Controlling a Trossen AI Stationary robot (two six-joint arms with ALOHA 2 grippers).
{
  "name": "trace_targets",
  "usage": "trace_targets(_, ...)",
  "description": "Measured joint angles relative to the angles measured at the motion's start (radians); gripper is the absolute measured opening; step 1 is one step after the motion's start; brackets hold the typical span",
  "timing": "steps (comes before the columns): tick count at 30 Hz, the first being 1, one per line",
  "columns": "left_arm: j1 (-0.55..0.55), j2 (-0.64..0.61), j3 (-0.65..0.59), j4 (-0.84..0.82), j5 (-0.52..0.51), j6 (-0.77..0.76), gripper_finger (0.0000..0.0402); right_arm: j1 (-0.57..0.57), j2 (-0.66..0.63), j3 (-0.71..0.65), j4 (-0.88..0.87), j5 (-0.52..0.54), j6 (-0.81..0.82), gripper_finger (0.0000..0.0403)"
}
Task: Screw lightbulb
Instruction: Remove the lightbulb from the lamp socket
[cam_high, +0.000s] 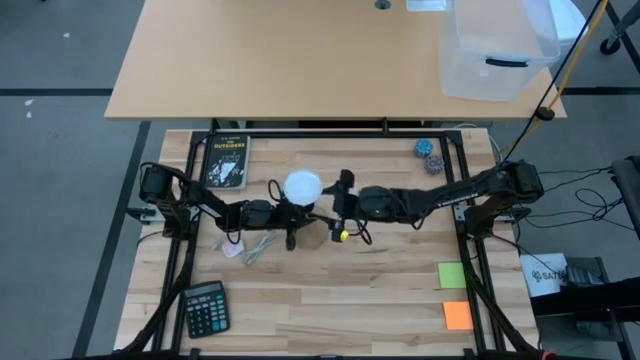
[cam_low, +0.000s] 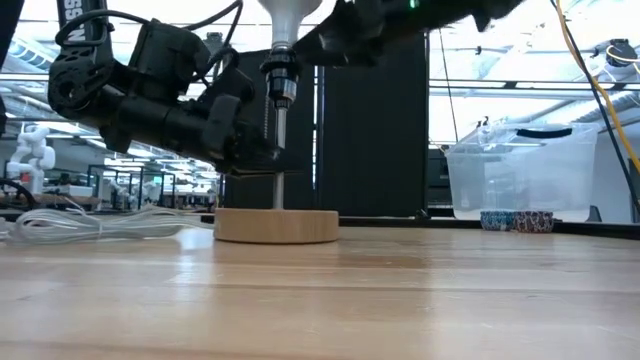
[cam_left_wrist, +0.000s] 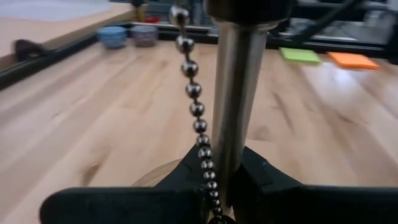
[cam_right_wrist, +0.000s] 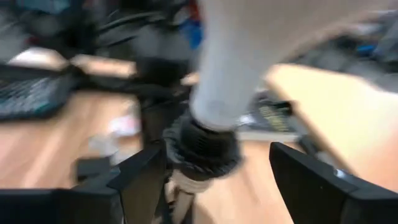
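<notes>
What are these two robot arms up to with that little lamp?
They are fitting a lightbulb into a small lamp. The left claw is shut on the lamp's metal stem, steadying it above its round wooden base. The bulb already sits in the socket at the top, and the right claw is open around the socket, not gripping.

Book (cam_high: 226, 162), calculator (cam_high: 206, 307), plastic bin (cam_high: 497, 50)

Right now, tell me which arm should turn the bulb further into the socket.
The right. Its gripper sits open with jaws either side of the socket just beneath the lightbulb. The left gripper is clamped on the lamp post, steadying it.
</notes>
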Motion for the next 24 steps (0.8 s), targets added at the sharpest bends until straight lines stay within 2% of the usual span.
trace_targets(2,0.0,0.001,0.0,0.0,-0.037,-0.012,0.0032,0.011,0.001,-0.087,0.193,0.078,0.01,0.0277)
trace_targets(5,0.0,0.001,0.0,0.0,-0.055,-0.015,0.0032,0.017,0.023,-0.201,0.543,0.102,0.016,0.0277)
trace_targets(8,0.0,0.001,0.0,0.0,-0.063,-0.015,0.0032,0.017,0.049,-0.248,0.71,0.105,0.017,0.0277)
trace_targets(14,0.0,0.001,0.0,0.007,-0.072,-0.012,0.0032,0.009,0.099,-0.195,0.689,0.091,0.024,0.0277)
trace_targets(24,0.004,0.002,0.0,0.008,-0.184,-0.046,0.0032,-0.015,0.173,-0.087,0.693,0.078,0.07,0.0277)
